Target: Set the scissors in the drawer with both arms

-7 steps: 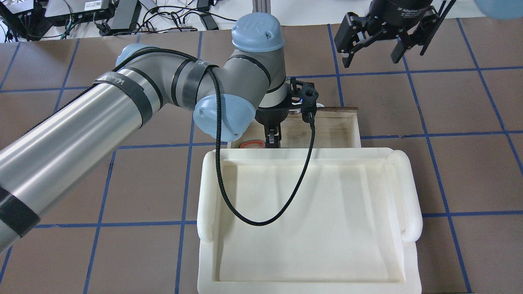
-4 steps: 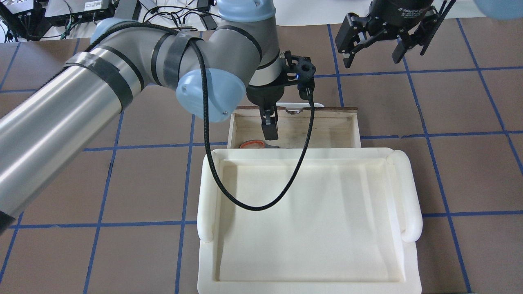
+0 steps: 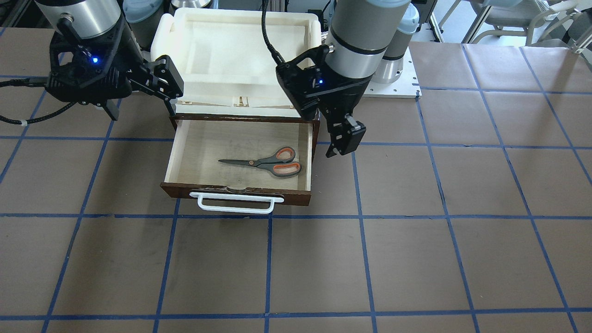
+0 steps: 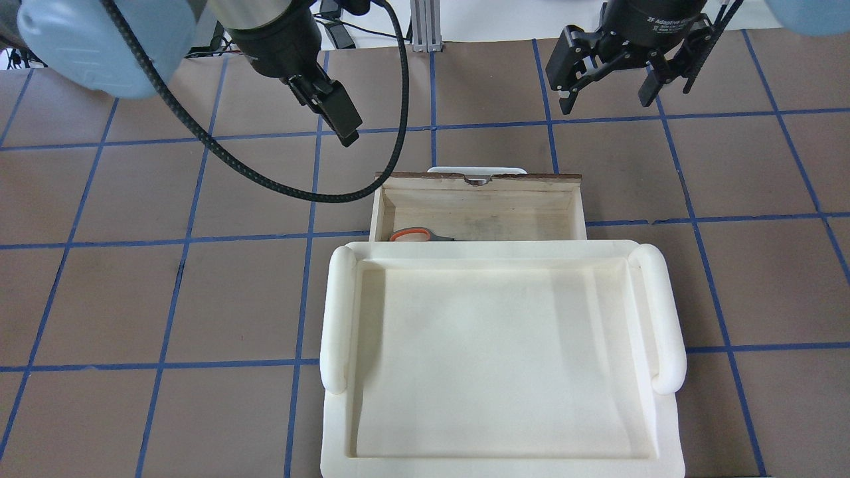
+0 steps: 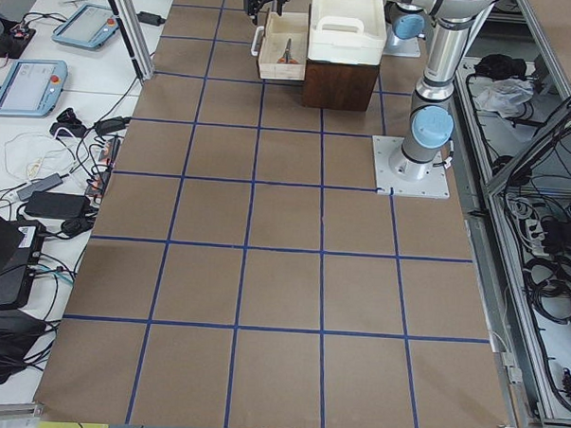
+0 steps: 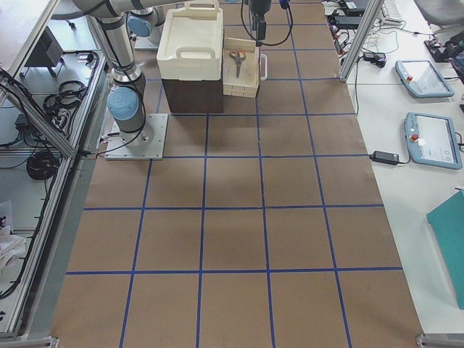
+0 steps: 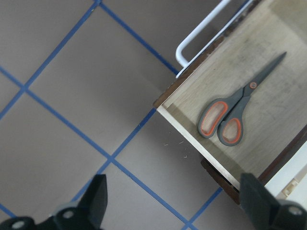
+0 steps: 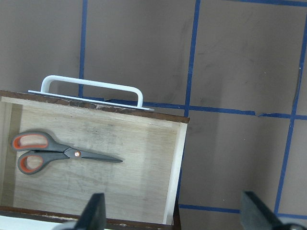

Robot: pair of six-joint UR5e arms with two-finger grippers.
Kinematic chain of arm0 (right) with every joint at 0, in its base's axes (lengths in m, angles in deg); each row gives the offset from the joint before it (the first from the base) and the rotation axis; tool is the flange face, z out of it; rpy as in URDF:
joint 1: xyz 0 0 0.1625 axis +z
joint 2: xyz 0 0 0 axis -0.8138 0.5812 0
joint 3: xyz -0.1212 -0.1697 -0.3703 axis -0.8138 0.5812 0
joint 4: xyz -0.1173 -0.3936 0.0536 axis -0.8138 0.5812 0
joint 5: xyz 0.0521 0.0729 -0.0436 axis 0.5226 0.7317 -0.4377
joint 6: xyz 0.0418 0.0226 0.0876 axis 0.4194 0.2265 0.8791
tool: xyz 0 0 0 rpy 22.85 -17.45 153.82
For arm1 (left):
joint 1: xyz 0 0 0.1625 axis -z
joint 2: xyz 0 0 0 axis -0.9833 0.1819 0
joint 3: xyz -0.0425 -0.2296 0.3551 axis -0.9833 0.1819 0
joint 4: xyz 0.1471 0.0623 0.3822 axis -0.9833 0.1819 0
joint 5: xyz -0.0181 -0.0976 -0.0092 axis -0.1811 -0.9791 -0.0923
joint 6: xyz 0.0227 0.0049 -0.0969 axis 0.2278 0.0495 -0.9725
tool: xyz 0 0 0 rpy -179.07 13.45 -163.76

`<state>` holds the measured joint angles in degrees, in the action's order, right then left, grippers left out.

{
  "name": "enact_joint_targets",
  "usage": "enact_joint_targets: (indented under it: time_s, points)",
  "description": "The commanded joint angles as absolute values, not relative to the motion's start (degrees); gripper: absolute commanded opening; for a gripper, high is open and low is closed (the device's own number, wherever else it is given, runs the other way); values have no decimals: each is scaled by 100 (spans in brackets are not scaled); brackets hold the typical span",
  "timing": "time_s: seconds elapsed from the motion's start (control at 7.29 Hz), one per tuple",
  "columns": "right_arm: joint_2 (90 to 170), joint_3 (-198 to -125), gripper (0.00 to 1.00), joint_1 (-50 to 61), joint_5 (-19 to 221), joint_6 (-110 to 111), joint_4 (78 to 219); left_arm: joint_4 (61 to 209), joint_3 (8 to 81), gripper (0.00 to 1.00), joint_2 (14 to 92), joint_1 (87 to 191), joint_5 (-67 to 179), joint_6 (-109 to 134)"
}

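Observation:
The scissors [image 3: 263, 163] lie flat in the open drawer [image 3: 236, 190], handles toward its left end, blades toward the middle. They also show in the overhead view [image 4: 415, 234], the left wrist view [image 7: 230, 120] and the right wrist view [image 8: 53, 153]. My left gripper [image 3: 342, 138] is open and empty, raised above the table just off the drawer's left end; it also shows in the overhead view [image 4: 335, 113]. My right gripper [image 4: 604, 86] is open and empty, high above the table past the drawer's right end.
The cream-white foam tray [image 4: 335, 318] sits on top of the dark cabinet and hides the drawer's back part from overhead. The white bar handle [image 3: 236, 203] sticks out from the drawer front. The left arm's black cable [image 4: 265, 182] hangs over the table.
My left gripper has risen out of the drawer and swung away to the robot's left, leaving the scissors lying in the drawer. The right gripper has not moved.

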<state>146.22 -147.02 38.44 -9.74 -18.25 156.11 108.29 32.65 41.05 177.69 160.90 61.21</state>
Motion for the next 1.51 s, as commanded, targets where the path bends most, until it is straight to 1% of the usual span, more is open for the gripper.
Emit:
enact_joint_targets:
  time_s: [0.0,0.27,0.82,0.96,1.37]
  points:
    - [14622,-14705,100,3844,-938,-1808,15645,11020,3507,100,3914,17184,16273,5120]
    - [14631,-14722,100,3844,-894,-1755,15671,11002,3684,100,3764,17040,16845,4062]
    - [14701,-14898,100,3852,-999,-1746,15549,11064,3720,100,3483,16979,16952,3800]
    - [14692,-14968,100,3852,-1008,-1755,15322,11107,3807,100,3386,17031,16891,3739]
    - [14701,-15057,100,3852,-1008,-1746,15320,11099,4185,100,3114,17049,16846,3633]
